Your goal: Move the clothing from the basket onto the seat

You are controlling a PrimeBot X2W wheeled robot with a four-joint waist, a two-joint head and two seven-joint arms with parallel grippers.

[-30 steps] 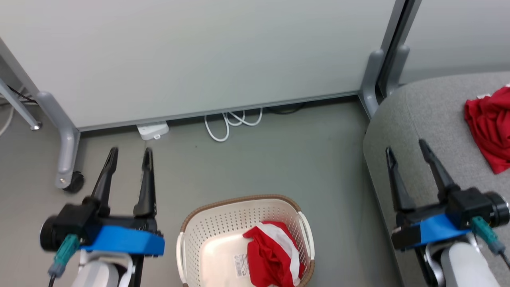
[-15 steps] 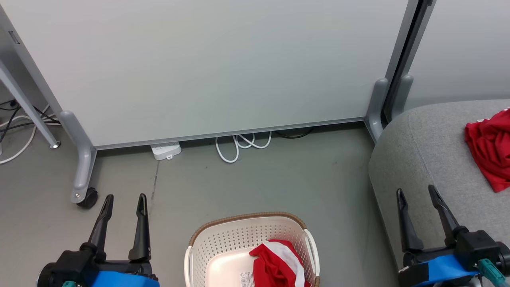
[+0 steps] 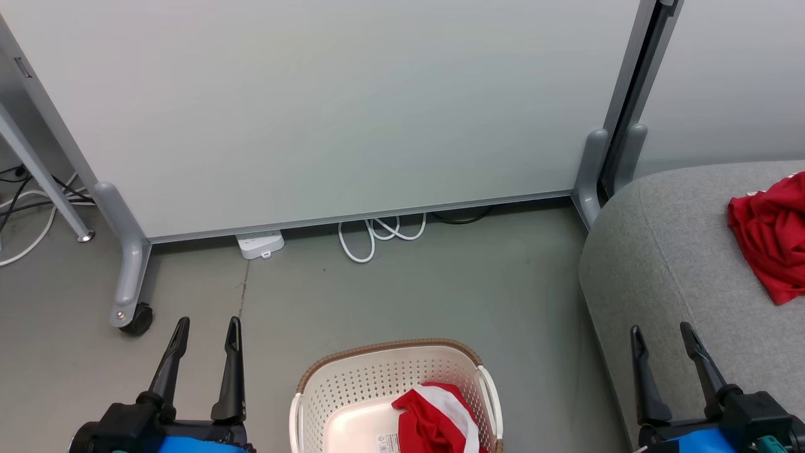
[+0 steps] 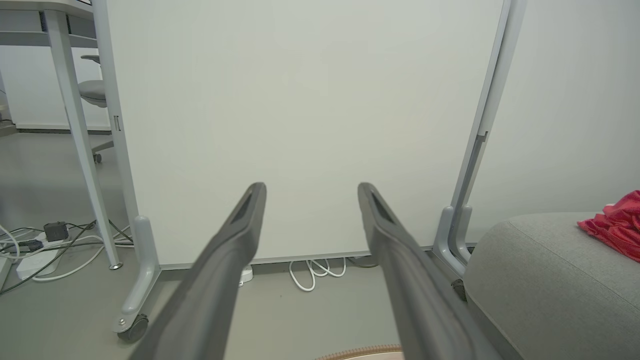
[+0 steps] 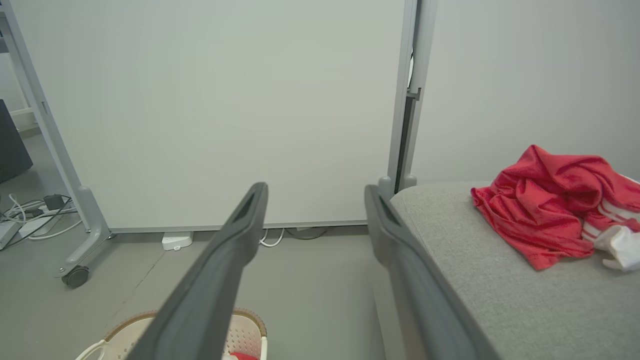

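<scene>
- A pale grey-white partition panel [image 3: 346, 107] on castors spans the upper part of the head view and stands on the grey floor.
- The large grey fabric seat cushion [image 3: 666, 251], with a rounded corner, takes the right side of the frame. On it, at the right edge, lies a crumpled red garment [image 3: 767, 239]; the right wrist view shows white stripes on it.
- The cream oval perforated plastic basket [image 3: 352, 384], with a brown woven-look rim, sits on the floor at bottom centre and is cut off by the lower edge. A bunched red-and-white garment [image 3: 434, 415] fills its right half. The pale base shows on the left, with a barcode label [image 3: 388, 442] on it.
- The left gripper [image 3: 209, 322] is at the lower left, beside the basket. Its two dark fingers are spread apart with nothing between them.
- The right gripper [image 3: 660, 327] is at the lower right, over the seat's edge. Its fingers are also apart and empty, well clear of the red garment.
- A white power strip [image 3: 259, 243] and a looped white cable [image 3: 371, 236] lie at the panel's foot.
</scene>
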